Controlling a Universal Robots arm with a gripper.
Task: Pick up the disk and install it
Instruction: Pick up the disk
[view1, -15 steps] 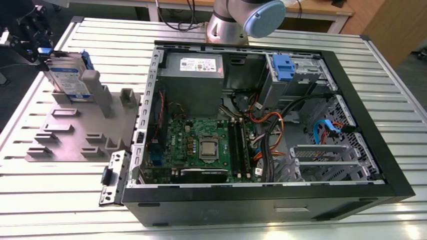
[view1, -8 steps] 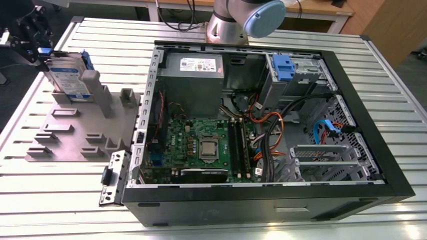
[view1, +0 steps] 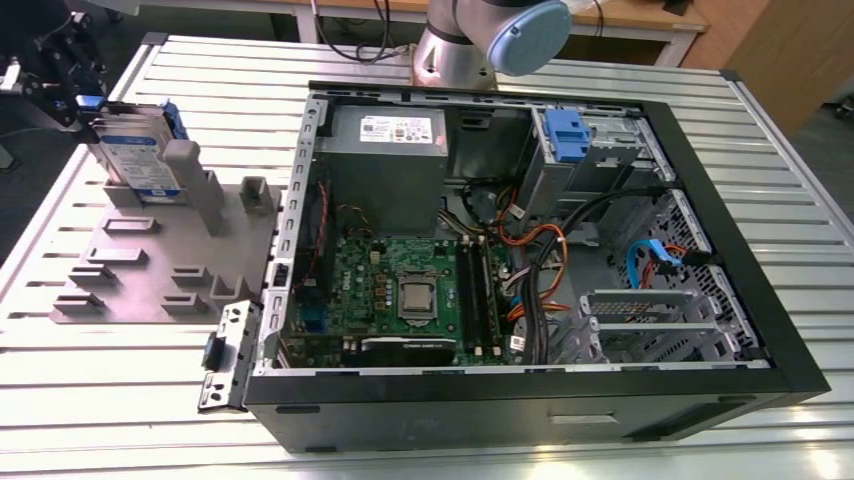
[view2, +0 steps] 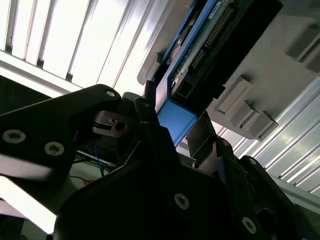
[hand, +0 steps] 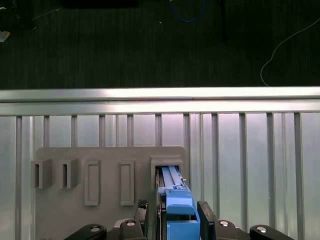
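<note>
The disk (view1: 138, 150) stood on edge in the grey stand (view1: 134, 285) at the exterior view's left, beside the open computer case (view1: 534, 250) on the surface (view1: 767, 130). The claw (hand: 177, 212) was closing on its blue rail (view2: 175, 120). Your best move was to close the claw on the disk first, then a straight, untilted lift.

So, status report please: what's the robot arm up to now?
Gripper at upper end of the disk. Disk upright in the grey holder, outside the computer case. No obstruction seen.

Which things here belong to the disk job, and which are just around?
Job: silver rectangular hard disk with blue rails, upright in grey plastic holder; black gripper at it; open black computer case.
Around: grey metal box with white sticker; green circuit board; slatted metal table.
</note>
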